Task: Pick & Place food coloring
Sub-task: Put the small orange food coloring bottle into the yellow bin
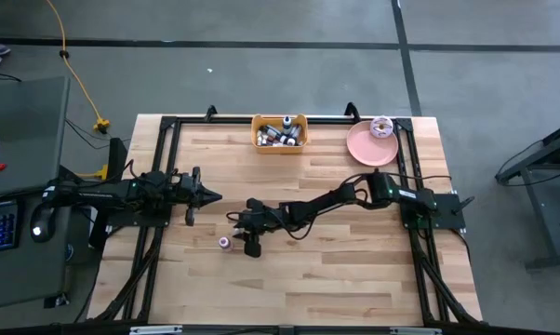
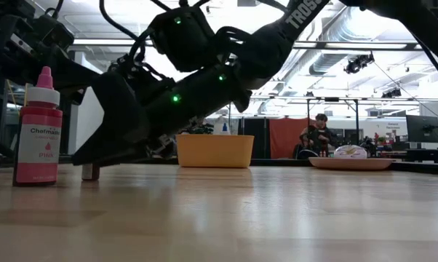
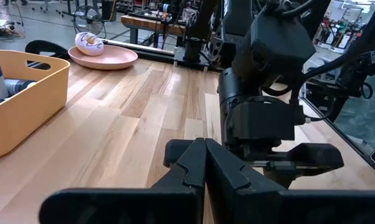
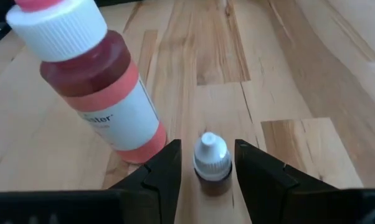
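Right gripper [image 4: 205, 165] reaches low over the middle of the tabletop [image 1: 354, 270], fingers spread either side of a tiny food coloring bottle [image 4: 210, 167] with a whitish cap and dark body; whether they touch it, I cannot tell; a larger pink bottle [image 4: 97, 81], white-collared with a pale label, stands upright just beside it; left gripper [image 3: 203, 165] waits at the left side, fingers pressed together; at the far edge a yellow bin [image 1: 279, 133] holds a heap of small bottles [image 1: 280, 135]; right of it a pink plate [image 1: 368, 146] carries a donut [image 1: 382, 127].
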{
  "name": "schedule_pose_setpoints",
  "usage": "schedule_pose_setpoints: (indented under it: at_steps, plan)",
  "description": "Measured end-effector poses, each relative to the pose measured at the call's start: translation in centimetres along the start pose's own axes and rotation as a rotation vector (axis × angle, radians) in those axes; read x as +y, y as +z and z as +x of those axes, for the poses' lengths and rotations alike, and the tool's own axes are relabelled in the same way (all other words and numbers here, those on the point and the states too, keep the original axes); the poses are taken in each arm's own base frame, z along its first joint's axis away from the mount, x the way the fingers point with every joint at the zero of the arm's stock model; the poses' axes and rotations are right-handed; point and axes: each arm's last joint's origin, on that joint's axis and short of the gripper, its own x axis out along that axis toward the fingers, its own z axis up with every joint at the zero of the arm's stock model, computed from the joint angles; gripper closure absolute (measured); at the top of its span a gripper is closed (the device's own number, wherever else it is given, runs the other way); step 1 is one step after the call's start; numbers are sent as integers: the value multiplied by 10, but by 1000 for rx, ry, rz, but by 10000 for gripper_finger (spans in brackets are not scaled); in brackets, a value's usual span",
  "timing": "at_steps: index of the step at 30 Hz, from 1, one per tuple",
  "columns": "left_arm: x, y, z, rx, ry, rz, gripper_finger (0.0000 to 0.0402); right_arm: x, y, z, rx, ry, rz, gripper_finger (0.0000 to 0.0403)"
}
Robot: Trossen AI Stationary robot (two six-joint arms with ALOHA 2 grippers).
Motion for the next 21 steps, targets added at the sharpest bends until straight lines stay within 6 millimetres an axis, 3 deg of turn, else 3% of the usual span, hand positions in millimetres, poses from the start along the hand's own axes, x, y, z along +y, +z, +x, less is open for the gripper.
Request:
schedule_pose_setpoints:
  at_steps: [10,21]
  plan:
    - [0,0,0,1,-1,0,401,0,0,0,-2,0,-2,268]
    - [0,0,0,1,-2,0,401,5,-1,0,0,16,-6,337]
